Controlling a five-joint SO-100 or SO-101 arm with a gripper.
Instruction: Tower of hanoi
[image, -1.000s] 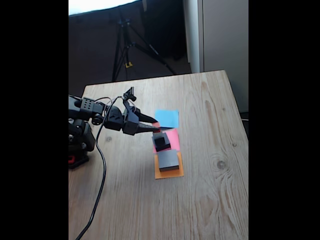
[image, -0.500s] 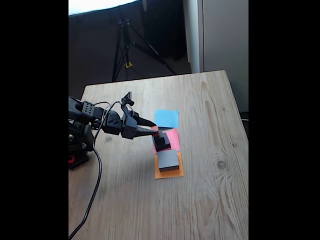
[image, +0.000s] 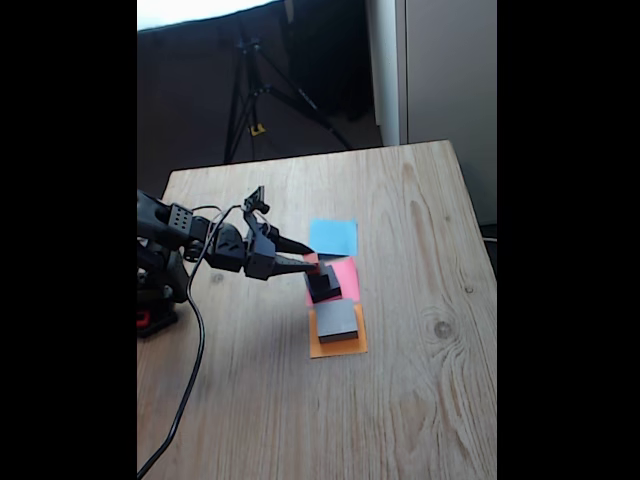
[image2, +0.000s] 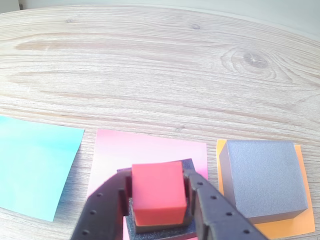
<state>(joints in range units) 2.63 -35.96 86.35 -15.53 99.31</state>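
The tool (image2: 157, 200) grips the red cube (image2: 158, 192) atop a dark block (image2: 161, 230) on the pink square (image2: 150, 152); lifting should go straight up, avoiding nudging the block beneath.

In the wrist view we lose the gripper (image2: 159, 197) fingers' lower parts at the bottom edge. The red cube (image2: 158, 192) covers most of the dark block (image2: 161, 229) beneath it. Beside that cube, the blue paper (image2: 35, 170) runs off left.
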